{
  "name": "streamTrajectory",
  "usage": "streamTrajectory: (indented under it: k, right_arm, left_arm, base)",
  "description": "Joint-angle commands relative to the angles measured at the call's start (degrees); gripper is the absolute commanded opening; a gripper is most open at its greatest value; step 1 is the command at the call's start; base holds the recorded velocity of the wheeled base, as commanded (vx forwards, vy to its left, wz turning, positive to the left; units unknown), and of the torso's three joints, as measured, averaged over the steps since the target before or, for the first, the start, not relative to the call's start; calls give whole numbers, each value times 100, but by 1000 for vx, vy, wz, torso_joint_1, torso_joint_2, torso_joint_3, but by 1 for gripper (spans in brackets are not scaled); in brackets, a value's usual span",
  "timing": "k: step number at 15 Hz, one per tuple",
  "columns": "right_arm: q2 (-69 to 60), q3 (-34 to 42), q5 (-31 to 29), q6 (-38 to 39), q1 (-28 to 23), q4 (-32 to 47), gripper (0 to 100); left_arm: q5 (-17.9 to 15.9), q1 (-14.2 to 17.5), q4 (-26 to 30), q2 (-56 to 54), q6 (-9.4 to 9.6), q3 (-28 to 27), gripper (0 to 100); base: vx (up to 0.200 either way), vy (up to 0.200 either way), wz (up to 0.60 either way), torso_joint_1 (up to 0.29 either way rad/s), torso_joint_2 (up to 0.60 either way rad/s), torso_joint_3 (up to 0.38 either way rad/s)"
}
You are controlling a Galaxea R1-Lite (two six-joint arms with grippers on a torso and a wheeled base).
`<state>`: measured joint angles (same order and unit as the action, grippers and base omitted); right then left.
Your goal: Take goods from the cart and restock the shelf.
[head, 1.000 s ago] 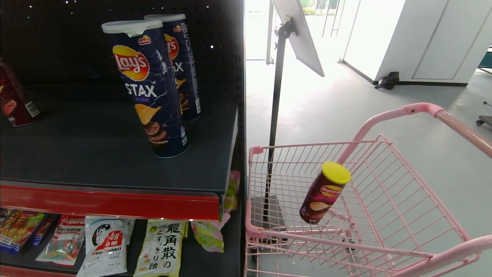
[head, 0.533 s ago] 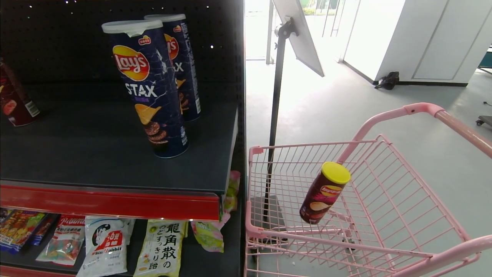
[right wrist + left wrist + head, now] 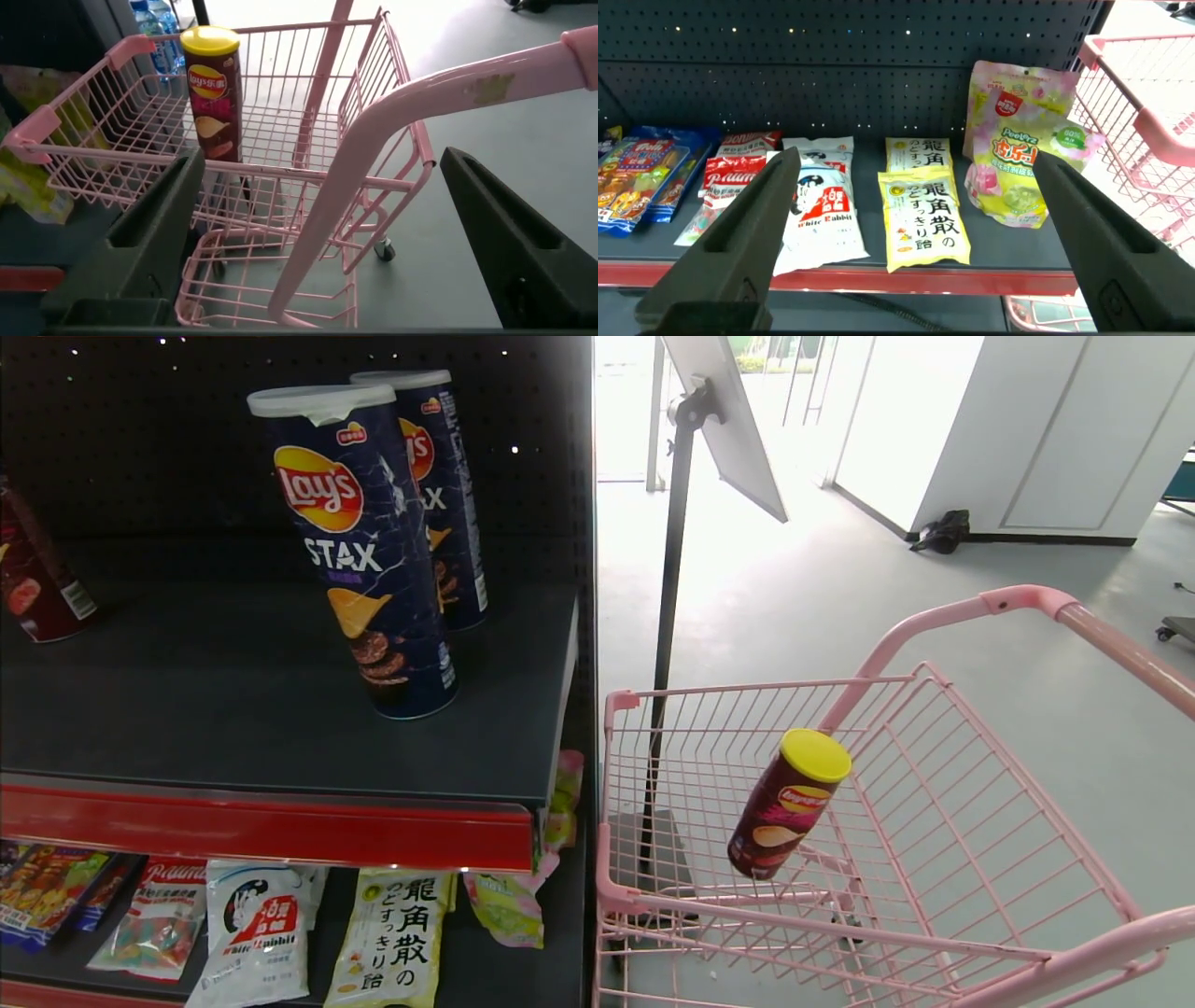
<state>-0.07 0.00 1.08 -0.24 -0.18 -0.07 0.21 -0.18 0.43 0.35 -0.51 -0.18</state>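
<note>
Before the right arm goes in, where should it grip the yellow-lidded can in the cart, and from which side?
Probably the round body of the can, just under the yellow lid, coming from above. It stands upright, and the wire walls of the cart close its sides while the top is open. The right gripper is open.

Grey floor (image 3: 840, 616), white wall (image 3: 1055, 429), black sign stand (image 3: 667, 569)

Ahead of the left gripper (image 3: 912, 154), snack packets (image 3: 923, 201) lie in a row on the lower shelf (image 3: 1008, 247). Ahead of the right gripper (image 3: 320, 154), past the cart handle (image 3: 420, 103), a can (image 3: 212, 93) stands inside the cart basket (image 3: 112, 140).
</note>
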Motion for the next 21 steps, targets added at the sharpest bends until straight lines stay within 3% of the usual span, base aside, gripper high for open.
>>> streamTrajectory:
  k: [1,4,6,9,12,15,18,21]
  right_arm:
    - [7,0,-12,-28,1,-1,100]
    - [1264,-1723,146,-213,27,-81,100]
    - [2916,-3586,428,-195,133,-116,100]
    - [4701,-4632,1263,-178,308,-195,100]
    - [6151,-4676,2045,-46,-8,-1399,100]
    - [7715,-4632,3891,-371,-1177,-2489,100]
    - [8867,-4693,5024,-1452,-1441,-2629,100]
    - [9684,-4720,5719,-1953,-1520,-2638,100]
  left_arm:
    - [6,1,1,0,-2,1,100]
    - [6,1,1,9,-10,1,100]
    - [-3,1,1,0,-10,1,100]
    - [-3,1,1,0,-10,1,100]
    - [6,1,-8,0,-10,1,100]
    - [-3,1,1,0,-10,1,100]
    - [-3,1,1,0,-10,1,100]
    - [-3,1,1,0,-10,1,100]
  base:
    - [0,0,0,0,0,0]
    - [0,0,0,0,0,0]
    - [0,0,0,0,0,0]
    - [0,0,0,0,0,0]
    - [0,0,0,0,0,0]
    - [0,0,0,0,0,0]
    - [0,0,0,0,0,0]
    - [0,0,0,0,0,0]
